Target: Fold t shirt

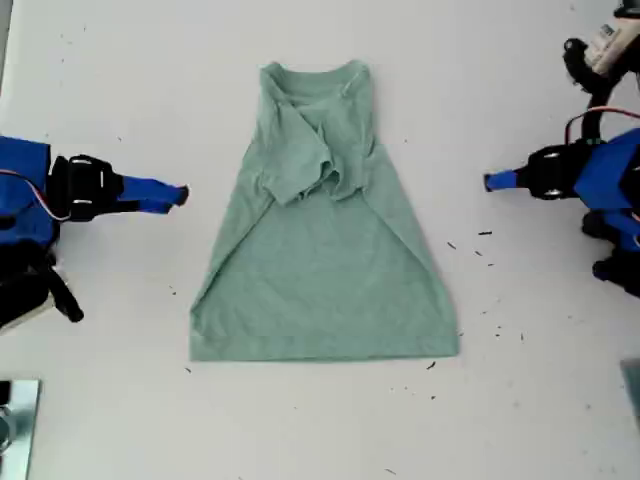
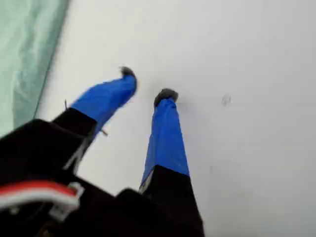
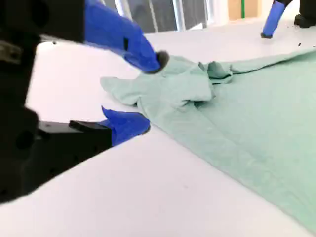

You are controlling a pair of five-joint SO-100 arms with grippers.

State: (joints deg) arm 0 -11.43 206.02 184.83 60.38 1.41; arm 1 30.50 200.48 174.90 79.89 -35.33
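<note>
Currently lying flat at the exterior view's centre on the white table (image 1: 100, 80): soft, wrinkled sage-green cotton t shirt (image 1: 325, 280), sleeves folded inward. Light and limp; best pinched at a hem corner. First gripper (image 2: 146, 85) and second gripper (image 3: 143, 91): fingers spread, holding nothing.

A white table (image 1: 320, 420) fills the exterior view, matte and pale. Small dark specks (image 1: 470, 245) are scattered across it, thickest toward the edge on the exterior view's right. A shiny metal piece (image 1: 15, 425) sits at the corner on the exterior view's lower left. Beyond the far edge, in the second wrist view, pale window-like panels (image 3: 163, 12) and an orange-tan panel (image 3: 244, 7) show.
</note>
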